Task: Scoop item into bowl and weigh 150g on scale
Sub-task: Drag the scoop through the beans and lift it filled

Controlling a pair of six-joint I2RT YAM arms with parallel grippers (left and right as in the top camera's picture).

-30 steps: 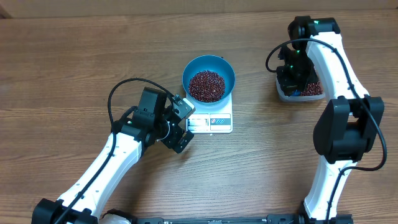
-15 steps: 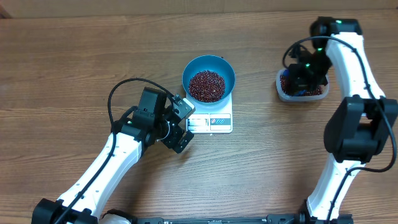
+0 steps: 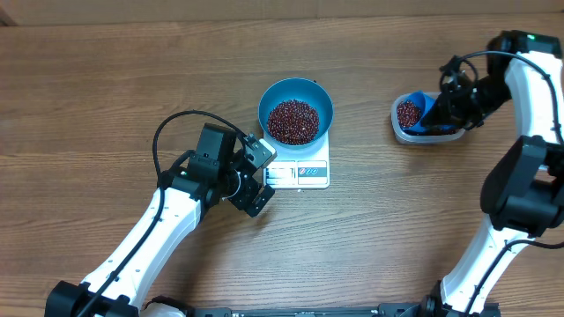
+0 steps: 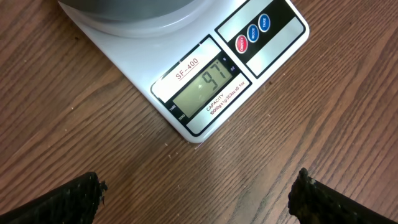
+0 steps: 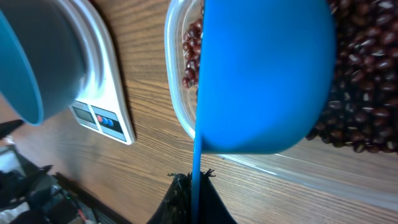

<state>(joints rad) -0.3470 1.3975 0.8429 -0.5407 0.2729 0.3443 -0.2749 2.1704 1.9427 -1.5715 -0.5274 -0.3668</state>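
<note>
Your right gripper is clenched on the handle of the scoop. It holds the scoop over the tub near the right edge of the desk, with a load of beans in its cup. The bowl sits on the scale mid-desk, towards the far edge, with a heap of beans already inside.

The display reads 97, so you look well short of the target, and this scoopful is probably not the last.

- Lift the scoop clear of the tub's rim before you travel, and keep the cup level so nothing spills onto the desk.
- Stop over the middle of the bowl, not its near wall.
- Tip slowly so the beans trickle instead of dumping, and let the reading settle between pours.
- Keep the scoop off the bowl and the scale, since any touch would likely upset the reading.

Your left gripper is released, jaws wide, just beside the scale's front left corner. Leave it there, because its camera has the display in plain view.
</note>
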